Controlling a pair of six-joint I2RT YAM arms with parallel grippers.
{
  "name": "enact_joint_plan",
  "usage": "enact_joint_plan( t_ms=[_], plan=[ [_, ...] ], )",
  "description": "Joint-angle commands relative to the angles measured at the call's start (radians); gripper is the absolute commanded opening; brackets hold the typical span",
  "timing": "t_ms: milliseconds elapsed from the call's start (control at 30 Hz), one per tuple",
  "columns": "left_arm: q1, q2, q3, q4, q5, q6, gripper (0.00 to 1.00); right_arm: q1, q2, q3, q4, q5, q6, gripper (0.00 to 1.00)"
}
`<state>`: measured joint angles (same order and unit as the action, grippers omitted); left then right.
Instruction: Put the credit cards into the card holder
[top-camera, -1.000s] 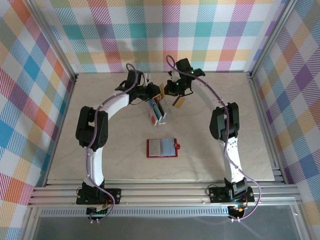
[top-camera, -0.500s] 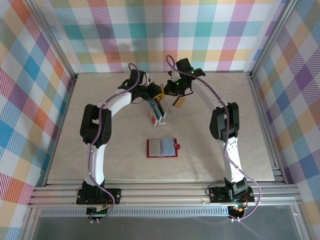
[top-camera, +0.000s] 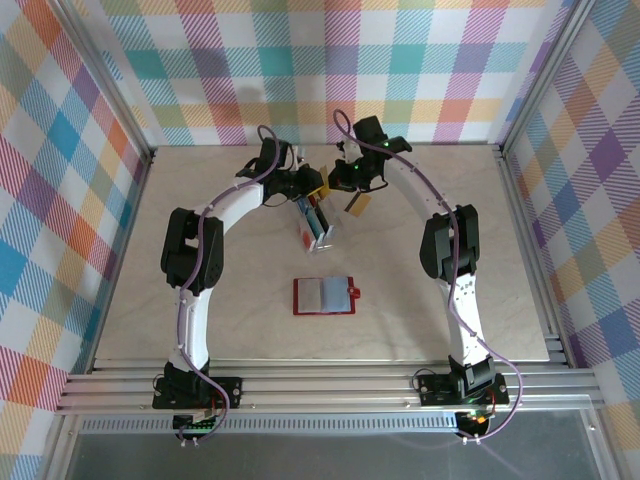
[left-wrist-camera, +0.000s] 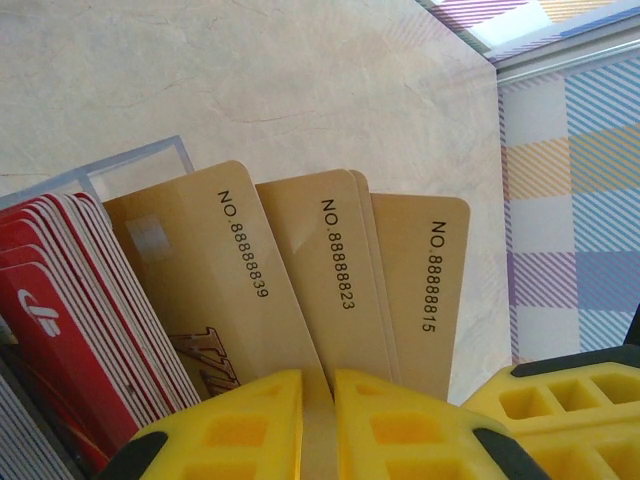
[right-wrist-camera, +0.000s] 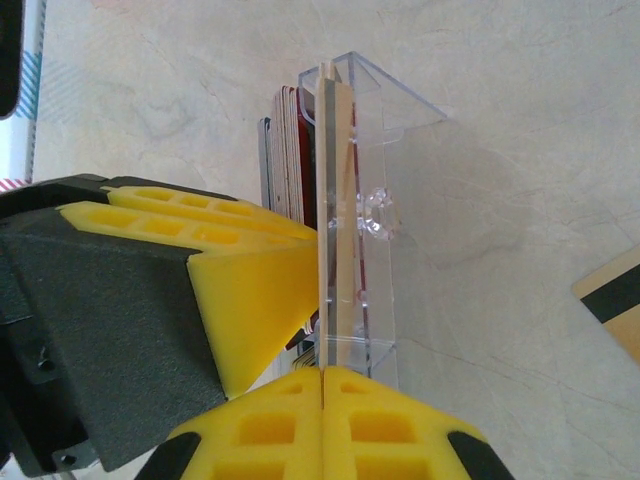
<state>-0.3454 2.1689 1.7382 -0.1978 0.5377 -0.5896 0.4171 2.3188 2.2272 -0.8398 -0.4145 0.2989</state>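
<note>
Crowding the upper middle of the top view, a clear plastic rack (top-camera: 326, 238) stands on the pale table (top-camera: 230, 306) between the two arched arms, and both grippers meet just above it. Plaid walls (top-camera: 330, 60) close the table in at the top and on both sides.

In the left wrist view the rack's clear edge crosses the upper left, and a thick pack of red cards (left-wrist-camera: 60, 310) leans in it at the left edge. Just right of them the gold cards (left-wrist-camera: 250, 290) fan upward, each printed with a number. The left gripper (left-wrist-camera: 318, 390) comes up from the bottom edge. Its yellow jaws are drawn narrow and rest against the lower ends of that fan, with a strip of gold filling the slit between them.

In the right wrist view the right gripper (right-wrist-camera: 322, 390) sits at the bottom, jaws pressed together at the foot of the rack's wall. Whether a card edge is caught there I cannot tell. A striped gold card (right-wrist-camera: 612, 300) lies flat on the table at the right edge, apart from the rack.

The card holder (top-camera: 323, 296) lies open at the centre of the top view, well below both grippers.
</note>
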Motion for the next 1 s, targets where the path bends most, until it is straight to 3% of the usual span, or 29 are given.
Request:
enact_joint_plan(
  t_ms=[0, 433, 967],
  plan=[
    [-0.006, 0.031, 0.018, -0.048, -0.029, 0.018, 0.15, 0.004, -0.022, 0.032, -0.024, -0.066, -0.013, 0.0],
    [-0.004, -0.01, -0.014, -0.037, -0.018, 0.021, 0.15, 0.003, -0.063, 0.002, -0.013, 0.022, -0.004, 0.0],
    [0.003, -0.05, -0.037, -0.011, 0.032, 0.003, 0.15, 0.002, -0.12, -0.059, 0.025, 0.034, 0.002, 0.0]
  ],
)
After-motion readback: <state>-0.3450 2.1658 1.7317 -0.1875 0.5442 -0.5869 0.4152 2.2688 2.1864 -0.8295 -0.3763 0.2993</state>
